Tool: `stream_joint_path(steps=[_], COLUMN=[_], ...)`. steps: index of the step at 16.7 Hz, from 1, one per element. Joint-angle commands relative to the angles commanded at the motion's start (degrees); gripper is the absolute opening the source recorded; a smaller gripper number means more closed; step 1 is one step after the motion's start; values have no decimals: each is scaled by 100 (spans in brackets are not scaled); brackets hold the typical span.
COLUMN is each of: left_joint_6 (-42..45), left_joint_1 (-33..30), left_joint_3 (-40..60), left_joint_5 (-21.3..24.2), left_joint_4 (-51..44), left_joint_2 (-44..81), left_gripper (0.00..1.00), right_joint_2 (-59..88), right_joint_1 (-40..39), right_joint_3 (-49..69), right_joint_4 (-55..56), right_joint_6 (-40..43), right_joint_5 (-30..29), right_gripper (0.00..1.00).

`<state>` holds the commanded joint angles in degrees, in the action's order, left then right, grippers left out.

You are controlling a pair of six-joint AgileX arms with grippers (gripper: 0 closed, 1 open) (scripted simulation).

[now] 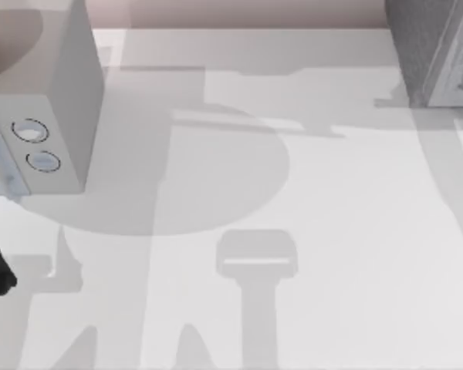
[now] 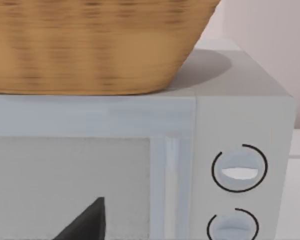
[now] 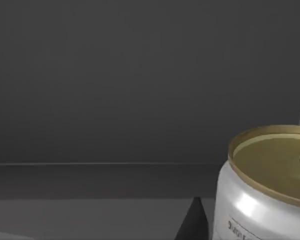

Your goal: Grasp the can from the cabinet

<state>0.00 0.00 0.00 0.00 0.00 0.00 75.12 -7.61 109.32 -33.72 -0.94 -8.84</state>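
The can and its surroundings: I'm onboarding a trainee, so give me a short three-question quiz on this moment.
1. True or false: a wicker basket sits on top of the microwave.
2. In the right wrist view, the can's lid is: A) red B) gold C) blue.
3. Fill in: the microwave's front panel carries ___ round knobs.

Key: 1 true; 2 B; 3 two.
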Motion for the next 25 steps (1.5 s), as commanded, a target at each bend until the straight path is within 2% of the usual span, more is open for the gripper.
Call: stream_joint_path(steps=[5, 9, 13, 21, 25], left_joint_6=[0, 0, 0, 0, 0], left_joint_1=[0, 0, 0, 0, 0], left_joint_3=[0, 0, 0, 0, 0], left_joint_5=[0, 0, 0, 0, 0], left_joint_4=[0, 0, 0, 0, 0], left_joint_2=[0, 0, 0, 0, 0], left_gripper=[100, 100, 100, 100, 100], right_joint_2=[-135, -913, -2210, -5371, -6716], right_joint_1=[47, 139, 267, 561, 686], right_joint_3=[-160, -1241, -3250, -8298, -10076], right_joint_4=[89, 450, 1014, 2411, 3012], right_joint_6=[-9, 1, 19, 64, 83], right_joint_5=[15, 88, 235, 624, 786], right_gripper=[0, 0, 0, 0, 0])
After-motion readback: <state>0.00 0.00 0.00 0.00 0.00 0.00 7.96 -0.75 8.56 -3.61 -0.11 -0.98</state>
